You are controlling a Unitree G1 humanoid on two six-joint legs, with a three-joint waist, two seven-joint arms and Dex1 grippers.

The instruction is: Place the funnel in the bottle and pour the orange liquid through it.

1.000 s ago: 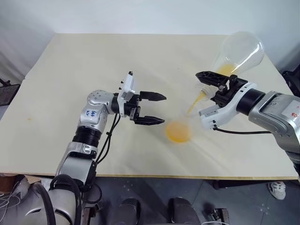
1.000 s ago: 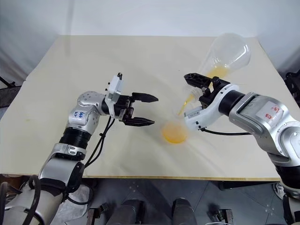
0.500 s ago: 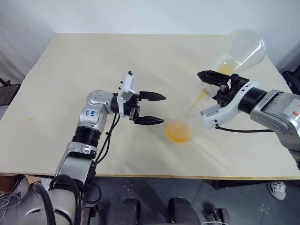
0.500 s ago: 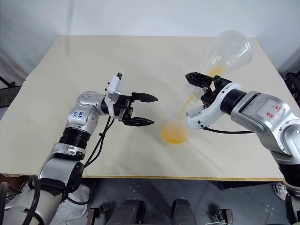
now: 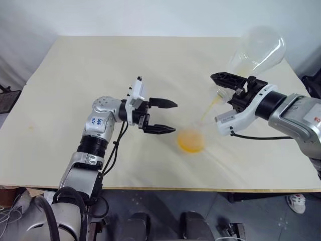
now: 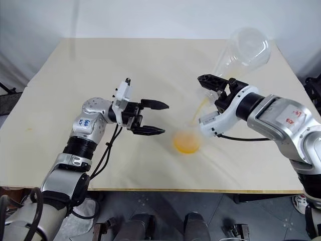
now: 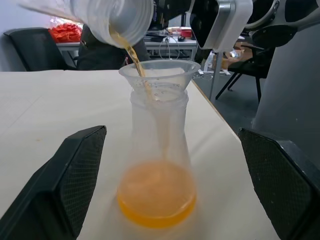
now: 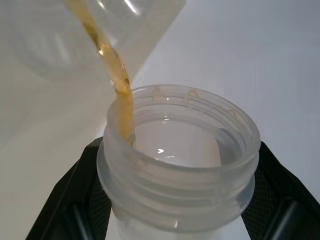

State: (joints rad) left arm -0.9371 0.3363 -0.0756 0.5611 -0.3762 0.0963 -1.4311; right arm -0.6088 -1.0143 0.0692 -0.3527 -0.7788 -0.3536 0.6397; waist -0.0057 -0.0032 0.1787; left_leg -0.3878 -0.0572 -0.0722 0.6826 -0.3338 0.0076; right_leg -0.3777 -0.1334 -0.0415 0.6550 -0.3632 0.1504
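Pouring is under way: the right gripper (image 5: 226,99), clamped on the tipped flask (image 5: 257,49), streams orange liquid (image 7: 156,192) into the funnel (image 7: 160,74) atop the bottle (image 7: 159,150). At the bottle's nine o'clock the left gripper (image 5: 168,116) waits, spread and empty. Next, I judge: hold the tilt until the flask drains.

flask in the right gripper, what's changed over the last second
The right gripper has tipped its flask a little steeper, and the orange liquid pooled inside it has nearly drained out. The left gripper, open, and the bottle with its funnel stayed put.

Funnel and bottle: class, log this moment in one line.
funnel: seated in bottle | orange liquid: streaming through | right end effector: tilts flask | left end effector: open, apart
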